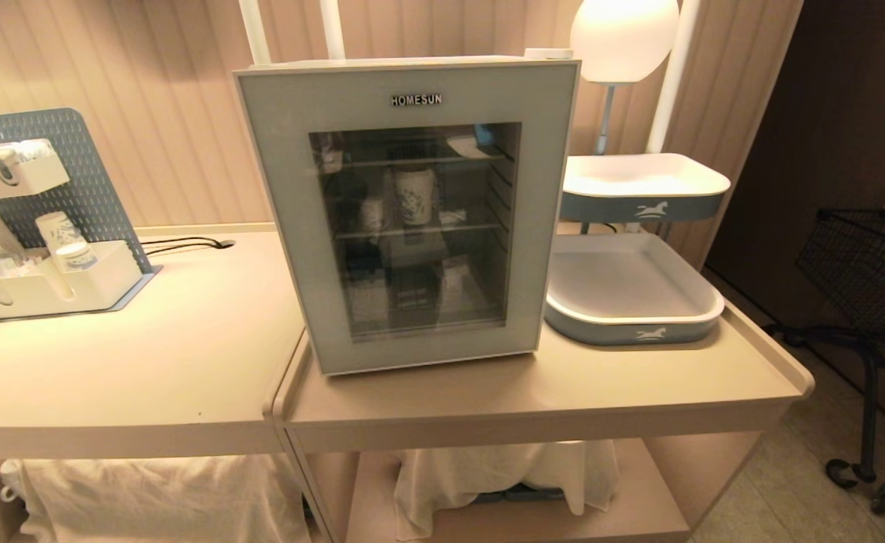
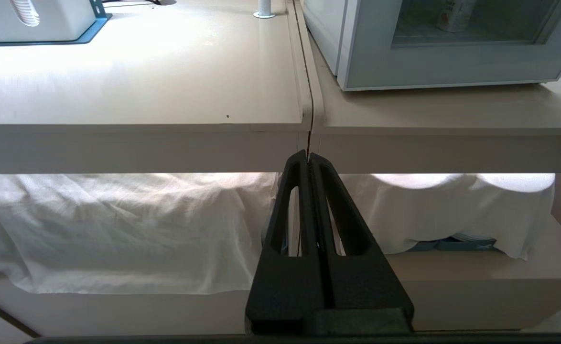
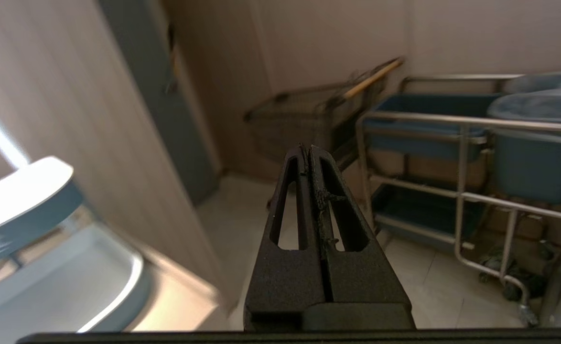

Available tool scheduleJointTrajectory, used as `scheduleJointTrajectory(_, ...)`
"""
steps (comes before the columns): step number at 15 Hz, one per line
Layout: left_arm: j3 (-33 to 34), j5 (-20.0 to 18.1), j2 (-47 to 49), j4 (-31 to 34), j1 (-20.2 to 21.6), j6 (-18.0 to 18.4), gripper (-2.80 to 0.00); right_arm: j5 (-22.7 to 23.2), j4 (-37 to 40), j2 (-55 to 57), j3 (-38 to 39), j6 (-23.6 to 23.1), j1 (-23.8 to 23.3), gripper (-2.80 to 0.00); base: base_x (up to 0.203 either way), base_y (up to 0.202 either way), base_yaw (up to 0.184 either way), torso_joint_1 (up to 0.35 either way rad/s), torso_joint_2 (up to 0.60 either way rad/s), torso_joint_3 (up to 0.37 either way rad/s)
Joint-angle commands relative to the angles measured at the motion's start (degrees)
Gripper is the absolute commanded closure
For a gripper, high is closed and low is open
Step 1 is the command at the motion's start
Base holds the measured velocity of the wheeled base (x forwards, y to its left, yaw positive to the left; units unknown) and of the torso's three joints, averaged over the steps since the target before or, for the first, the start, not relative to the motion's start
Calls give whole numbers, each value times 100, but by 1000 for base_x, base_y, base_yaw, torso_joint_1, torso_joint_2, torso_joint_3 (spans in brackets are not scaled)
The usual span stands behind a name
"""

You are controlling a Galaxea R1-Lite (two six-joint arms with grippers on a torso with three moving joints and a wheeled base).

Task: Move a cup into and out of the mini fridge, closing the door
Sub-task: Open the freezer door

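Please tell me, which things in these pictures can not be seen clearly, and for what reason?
- Head view: items inside the mini fridge are dim behind the door glass and its reflections; only a patterned cup is recognisable.
- Head view: both grippers are outside the frame.
- Left wrist view: the fridge top is cut off by the edge.
- Head view: white cloths hide the lower shelf contents.

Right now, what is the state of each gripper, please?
Left gripper: closed, holding nothing.
Right gripper: closed, holding nothing.
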Motion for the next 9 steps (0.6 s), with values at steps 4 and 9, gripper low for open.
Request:
scheduleJointTrajectory(4,9,2,-1,1,2,-3,0,3489,413,-2745,1942,438,-481,0,0,0,0,0,0,0)
scheduleJointTrajectory(9,9,2,-1,1,2,-3,0,5606,1876,-2858,3190,621,-523,0,0,0,0,0,0,0)
